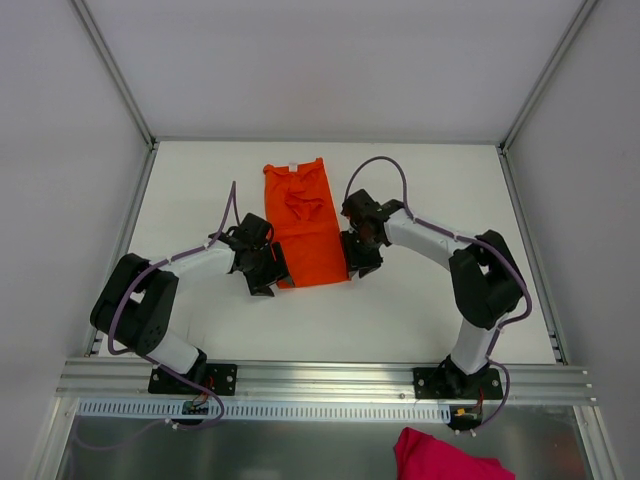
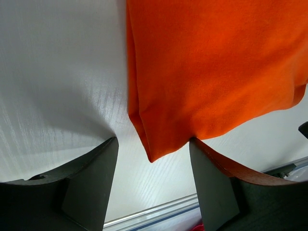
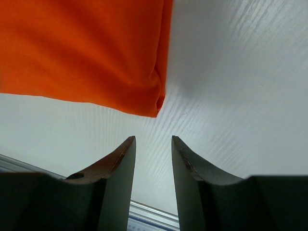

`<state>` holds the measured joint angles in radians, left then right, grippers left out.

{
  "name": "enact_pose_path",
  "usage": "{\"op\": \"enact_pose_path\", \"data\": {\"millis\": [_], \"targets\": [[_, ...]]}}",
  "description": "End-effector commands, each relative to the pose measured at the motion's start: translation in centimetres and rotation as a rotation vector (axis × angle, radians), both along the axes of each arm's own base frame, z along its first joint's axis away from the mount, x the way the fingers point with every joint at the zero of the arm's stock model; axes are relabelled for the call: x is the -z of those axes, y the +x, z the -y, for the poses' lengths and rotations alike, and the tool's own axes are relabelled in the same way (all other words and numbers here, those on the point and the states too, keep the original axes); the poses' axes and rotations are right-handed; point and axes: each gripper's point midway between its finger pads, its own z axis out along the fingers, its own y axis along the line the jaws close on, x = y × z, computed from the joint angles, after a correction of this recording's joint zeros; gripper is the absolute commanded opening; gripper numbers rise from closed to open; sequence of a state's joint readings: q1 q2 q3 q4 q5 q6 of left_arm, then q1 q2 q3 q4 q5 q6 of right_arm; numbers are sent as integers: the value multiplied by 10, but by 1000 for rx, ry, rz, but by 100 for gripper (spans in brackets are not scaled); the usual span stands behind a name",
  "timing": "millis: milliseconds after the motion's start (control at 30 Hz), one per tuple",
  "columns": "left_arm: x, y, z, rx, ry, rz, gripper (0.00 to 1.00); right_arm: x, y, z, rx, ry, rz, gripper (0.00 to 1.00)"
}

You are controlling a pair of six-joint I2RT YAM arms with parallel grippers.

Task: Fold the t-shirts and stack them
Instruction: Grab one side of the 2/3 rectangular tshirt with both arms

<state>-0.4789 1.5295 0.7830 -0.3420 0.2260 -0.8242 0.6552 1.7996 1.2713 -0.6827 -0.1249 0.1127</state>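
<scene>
Currently the orange t-shirt (image 1: 305, 235) lies on the worktop (image 1: 430, 320) as a long narrow strip, its white neck label (image 1: 292, 166) at the far end; the left pincer (image 2: 153, 144) is open with the near left hem corner between its jaws; the right pincer (image 3: 153, 139) is open too, just before the near right corner, not touching it; I judge the step is to bring the hem toward the collar; both pincers should catch all layers equally deep and lift together, so the edge stays straight; no container shows on the worktop; a pink cloth (image 1: 440, 455) lies beyond the near rail (image 1: 330, 375), whether in a bin I cannot tell
</scene>
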Motion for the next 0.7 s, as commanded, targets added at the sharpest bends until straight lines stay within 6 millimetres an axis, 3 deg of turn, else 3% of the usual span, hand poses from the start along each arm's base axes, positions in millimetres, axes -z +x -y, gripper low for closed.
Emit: {"op": "enact_pose_path", "data": {"millis": [0, 233, 467, 600, 667], "targets": [[-8, 12, 3, -5, 6, 54, 61, 5, 1, -12, 34, 47, -23, 40], [-14, 17, -3, -33, 31, 84, 61, 21, 0, -17, 42, 57, -50, 40], [-11, 23, 0, -54, 28, 78, 58, 24, 1, -20, 31, 68, -59, 41], [-6, 24, 2, -67, 19, 79, 47, 29, -1, -22, 27, 70, -72, 41], [-7, 24, 4, -66, 13, 73, 47, 30, -1, -24, 32, 80, -79, 41]]}}
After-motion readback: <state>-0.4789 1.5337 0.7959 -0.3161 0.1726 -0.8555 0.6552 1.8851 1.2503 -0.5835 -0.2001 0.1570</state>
